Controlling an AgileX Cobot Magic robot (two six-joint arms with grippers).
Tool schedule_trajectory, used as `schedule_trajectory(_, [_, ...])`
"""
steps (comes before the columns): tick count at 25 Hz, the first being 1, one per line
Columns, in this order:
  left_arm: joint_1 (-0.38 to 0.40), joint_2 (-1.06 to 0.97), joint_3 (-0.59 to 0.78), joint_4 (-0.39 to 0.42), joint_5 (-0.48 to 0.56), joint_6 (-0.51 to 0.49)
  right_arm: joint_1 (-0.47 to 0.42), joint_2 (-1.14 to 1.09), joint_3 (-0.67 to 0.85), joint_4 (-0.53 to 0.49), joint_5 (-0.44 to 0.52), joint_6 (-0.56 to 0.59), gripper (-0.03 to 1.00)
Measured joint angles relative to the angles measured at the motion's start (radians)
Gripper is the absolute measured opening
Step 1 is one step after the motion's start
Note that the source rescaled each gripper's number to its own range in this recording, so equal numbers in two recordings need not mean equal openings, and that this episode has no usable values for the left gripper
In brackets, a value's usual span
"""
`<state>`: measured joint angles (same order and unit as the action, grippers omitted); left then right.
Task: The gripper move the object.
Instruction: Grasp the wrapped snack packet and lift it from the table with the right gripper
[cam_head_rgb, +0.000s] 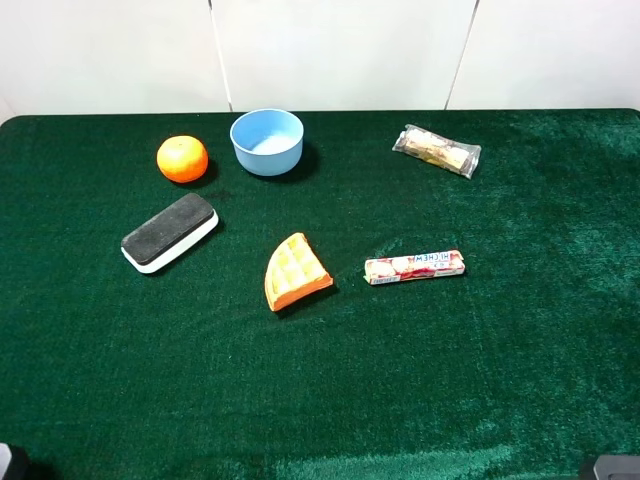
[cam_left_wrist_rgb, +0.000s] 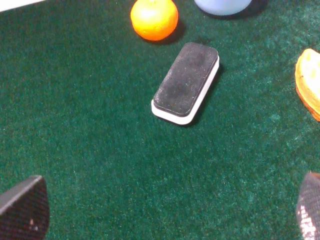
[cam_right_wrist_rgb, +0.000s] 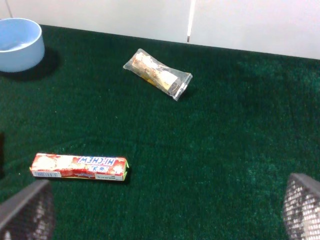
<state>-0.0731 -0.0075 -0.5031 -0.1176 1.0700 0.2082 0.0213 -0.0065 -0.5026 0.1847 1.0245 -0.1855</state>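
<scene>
The snack bar (cam_head_rgb: 437, 150) in clear crinkly wrapper with beige-brown contents lies at the far right of the green cloth, and also shows in the right wrist view (cam_right_wrist_rgb: 157, 74). My right gripper (cam_right_wrist_rgb: 165, 212) is open and empty, well short of the bar, with the cloth between its fingertips (cam_right_wrist_rgb: 301, 207). My left gripper (cam_left_wrist_rgb: 165, 215) is open and empty, hovering over bare cloth near the eraser. In the exterior view only dark bits of the arms show at the bottom corners.
A pink-white candy stick (cam_head_rgb: 414, 266) lies mid-table, nearer the right gripper than the bar (cam_right_wrist_rgb: 79, 166). An orange waffle wedge (cam_head_rgb: 295, 271), a black-and-white eraser (cam_head_rgb: 169, 232), an orange (cam_head_rgb: 182, 158) and a blue bowl (cam_head_rgb: 267, 141) lie to the left. A white wall stands behind.
</scene>
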Motion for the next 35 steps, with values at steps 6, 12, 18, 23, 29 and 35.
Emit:
schedule_trajectory(6, [0.000,0.000,0.000,0.000,0.000,0.000,0.000,0.000,0.000,0.000,0.000,0.000,1.00])
schedule_trajectory(12, [0.000,0.000,0.000,0.000,0.000,0.000,0.000,0.000,0.000,0.000,0.000,0.000,1.00])
schedule_trajectory(18, [0.000,0.000,0.000,0.000,0.000,0.000,0.000,0.000,0.000,0.000,0.001,0.000,1.00])
schedule_trajectory(23, [0.000,0.000,0.000,0.000,0.000,0.000,0.000,0.000,0.000,0.000,0.001,0.000,1.00])
schedule_trajectory(29, [0.000,0.000,0.000,0.000,0.000,0.000,0.000,0.000,0.000,0.000,0.001,0.000,1.00])
schedule_trajectory(35, [0.000,0.000,0.000,0.000,0.000,0.000,0.000,0.000,0.000,0.004,0.001,0.000,1.00])
